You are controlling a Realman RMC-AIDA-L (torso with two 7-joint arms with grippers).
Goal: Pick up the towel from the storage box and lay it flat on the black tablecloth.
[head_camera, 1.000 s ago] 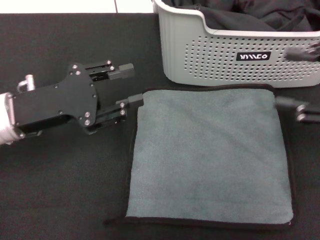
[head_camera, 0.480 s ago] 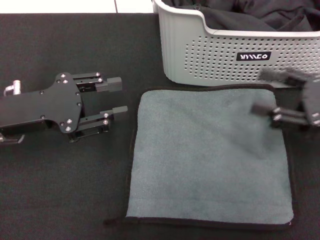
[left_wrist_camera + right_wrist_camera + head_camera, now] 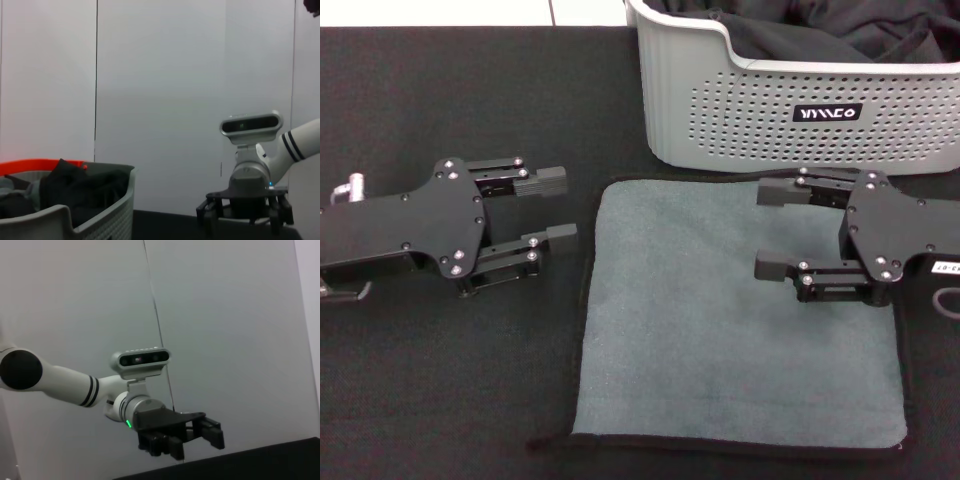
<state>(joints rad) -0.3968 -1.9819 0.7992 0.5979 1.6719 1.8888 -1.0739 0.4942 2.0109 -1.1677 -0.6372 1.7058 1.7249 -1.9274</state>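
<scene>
Towel flat on the black tablecloth, both grippers free of it.

The towel (image 3: 740, 310) lies spread, grey-teal face up, on the black tablecloth (image 3: 440, 380) over the worktop, just in front of the storage box (image 3: 800, 100) — dark garments (image 3: 820, 35) are in the box. The left gripper (image 3: 555, 205) is beside the towel's left edge, fingers apart and holding nothing. The right gripper (image 3: 770, 230) is over the towel's right part — fingers apart, also holding nothing.
</scene>
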